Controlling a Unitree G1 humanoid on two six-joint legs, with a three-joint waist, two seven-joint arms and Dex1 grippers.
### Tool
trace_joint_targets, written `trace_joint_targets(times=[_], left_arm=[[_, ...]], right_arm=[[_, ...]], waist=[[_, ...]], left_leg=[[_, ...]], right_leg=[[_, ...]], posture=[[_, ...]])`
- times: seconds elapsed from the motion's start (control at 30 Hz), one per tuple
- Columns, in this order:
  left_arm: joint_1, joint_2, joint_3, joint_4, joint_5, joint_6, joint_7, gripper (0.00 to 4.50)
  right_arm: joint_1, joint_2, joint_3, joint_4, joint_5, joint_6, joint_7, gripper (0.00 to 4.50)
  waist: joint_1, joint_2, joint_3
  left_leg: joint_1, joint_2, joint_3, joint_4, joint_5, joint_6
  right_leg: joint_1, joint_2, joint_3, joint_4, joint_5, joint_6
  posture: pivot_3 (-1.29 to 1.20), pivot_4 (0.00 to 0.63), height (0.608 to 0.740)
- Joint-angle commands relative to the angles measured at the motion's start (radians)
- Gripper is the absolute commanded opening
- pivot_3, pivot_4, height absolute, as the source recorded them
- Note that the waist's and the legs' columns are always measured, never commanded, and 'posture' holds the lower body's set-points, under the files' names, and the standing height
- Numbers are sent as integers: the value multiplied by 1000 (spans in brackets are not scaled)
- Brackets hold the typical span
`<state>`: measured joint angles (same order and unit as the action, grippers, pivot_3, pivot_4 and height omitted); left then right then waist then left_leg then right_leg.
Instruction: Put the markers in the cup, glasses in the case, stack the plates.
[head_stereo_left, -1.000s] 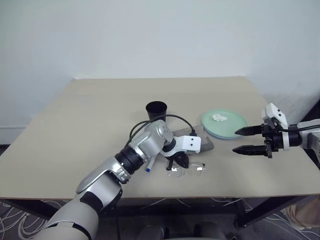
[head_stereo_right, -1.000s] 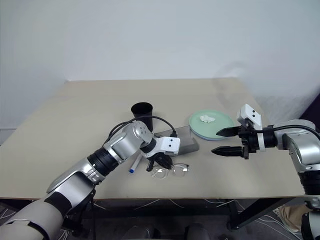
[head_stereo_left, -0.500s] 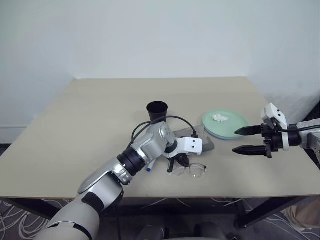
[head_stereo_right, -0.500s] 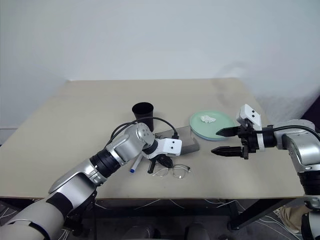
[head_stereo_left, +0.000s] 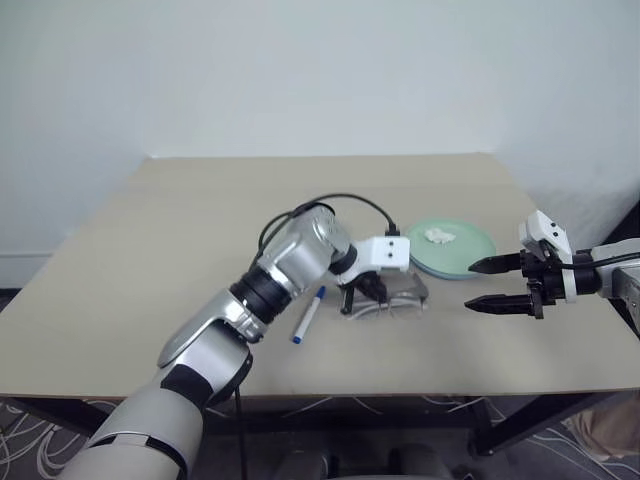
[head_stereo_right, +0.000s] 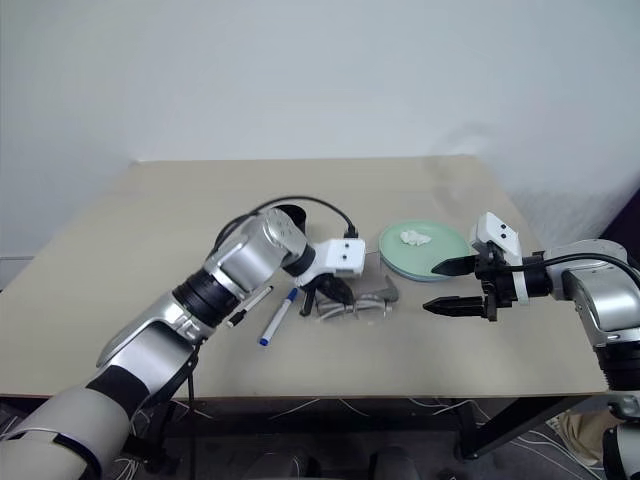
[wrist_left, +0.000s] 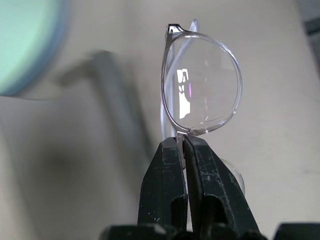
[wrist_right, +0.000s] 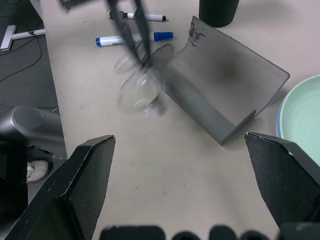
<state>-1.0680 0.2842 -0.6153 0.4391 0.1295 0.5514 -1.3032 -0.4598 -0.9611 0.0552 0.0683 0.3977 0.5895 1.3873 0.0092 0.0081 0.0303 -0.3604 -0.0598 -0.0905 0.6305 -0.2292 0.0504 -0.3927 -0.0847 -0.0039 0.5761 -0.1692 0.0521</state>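
Observation:
My left gripper (wrist_left: 182, 142) is shut on the rim of the glasses (wrist_left: 202, 82) and holds them lifted off the table, just at the near side of the open grey case (wrist_right: 220, 85). The blue-capped marker (head_stereo_left: 308, 315) and the black-capped marker (head_stereo_right: 248, 305) lie on the table to the left of the case. Behind my left arm stands the black cup (wrist_right: 217, 10), partly hidden. A mint green plate (head_stereo_left: 465, 255) with a light blue one under it lies at the right. My right gripper (head_stereo_left: 470, 285) hovers open near the plates, holding nothing.
A small white lump (head_stereo_left: 438, 236) rests on the green plate. The tan table (head_stereo_left: 180, 220) has bare room at the left and the back. My left arm's black cable (head_stereo_left: 340, 200) loops above the wrist. Beyond the table's near edge the floor holds cables.
My left gripper has closed on the glasses, lifted them off the table and carried them back toward the case, uncovering both markers. The right arm has stayed still.

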Motion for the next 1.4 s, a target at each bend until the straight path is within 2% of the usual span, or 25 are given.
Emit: trace_joint_targets(times=[0.03,0.3,0.6,0.9,1.4], left_arm=[[-63,-37,46,152,24,-98,99,24],[-110,-165,83,503,83,-291,334,24],[-98,-214,103,622,123,-318,392,24],[-59,-229,103,587,123,-268,301,24],[87,-137,47,290,125,-258,8,24]], right_arm=[[-25,-3,-16,-9,4,-11,1,4500],[-16,1,-21,-20,10,-8,-6,4500],[3,-1,-31,-43,23,4,-19,4500],[2,5,-28,-49,26,5,-26,4500],[-1,11,-23,-50,25,5,-34,4500]], waist=[[0,0,0],[1,0,0],[1,-1,0],[0,-1,0],[0,0,0]], left_leg=[[0,0,0,0,0,0],[-1,-1,0,0,0,0],[-1,-1,1,1,0,0],[-1,-1,1,1,0,0],[0,-1,0,0,0,-1]], right_leg=[[0,0,0,0,0,0],[0,0,0,0,1,1],[1,0,-1,0,1,1],[1,0,-2,0,1,1],[1,0,-2,0,0,1]], posture=[[0,0,732],[0,0,732],[0,0,732],[0,0,732],[0,0,732]])
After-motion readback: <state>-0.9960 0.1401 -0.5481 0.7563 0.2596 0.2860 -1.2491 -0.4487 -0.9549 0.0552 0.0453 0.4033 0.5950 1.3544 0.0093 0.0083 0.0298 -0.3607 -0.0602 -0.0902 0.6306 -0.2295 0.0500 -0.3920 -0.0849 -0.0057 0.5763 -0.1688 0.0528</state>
